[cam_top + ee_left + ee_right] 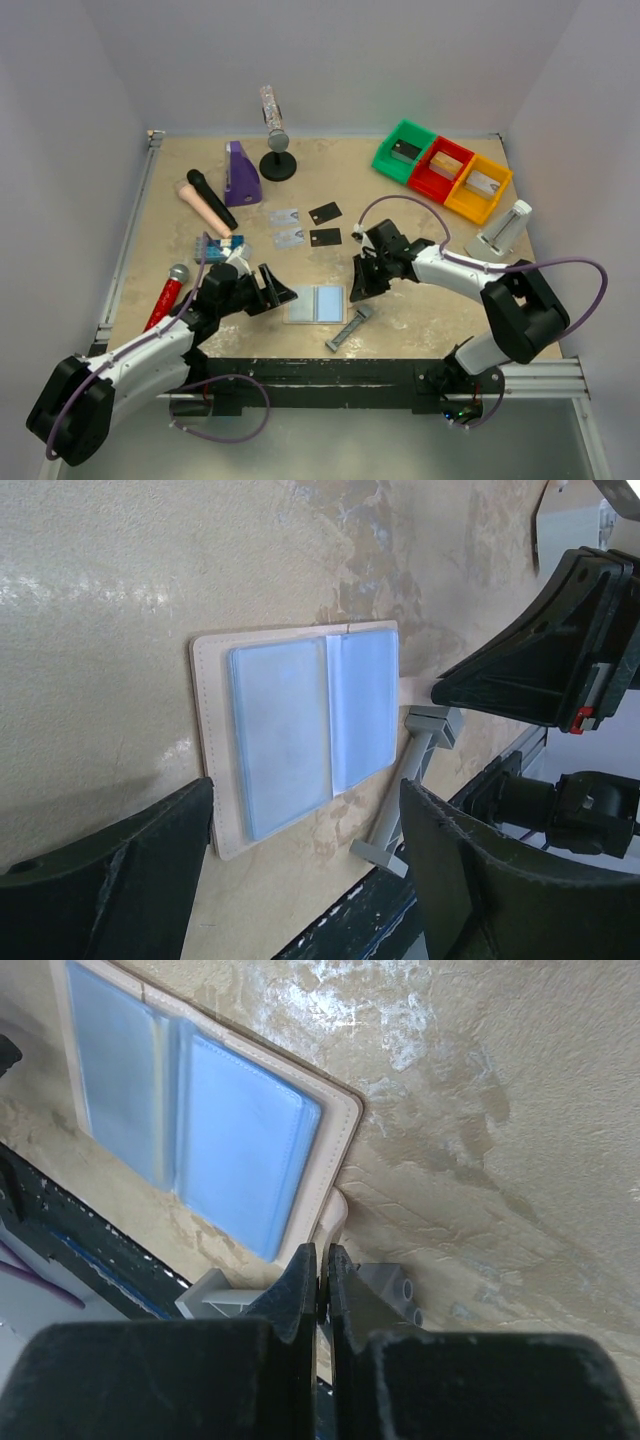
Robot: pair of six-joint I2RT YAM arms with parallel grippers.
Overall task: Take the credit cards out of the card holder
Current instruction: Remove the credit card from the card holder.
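Left gripper (305, 783): its two fingers are wide apart and hold nothing. It sits low over the table (420, 330).
Card holder (300, 720): it lies flat and open, blue sides up, with a tan edge all round. It is right in front of the left gripper and shows in the gap between the fingers. From above, it lies between the two grippers.
Right gripper (322, 1255): its fingers are squeezed close together. The tips point down at the right edge of the card holder, near one corner. A thin pale strip shows in the slit between them, but I cannot tell what it is.
Credit cards (290, 237): all four lie flat on the table, out of the holder and farther back. The two pale grey ones are on the left and the two black ones on the right. They are apart from both grippers.
Grey bar (349, 327): it lies just beside the holder's near right corner, below the right gripper.
Blue block (218, 248): it sits by the left arm, left of the cards.
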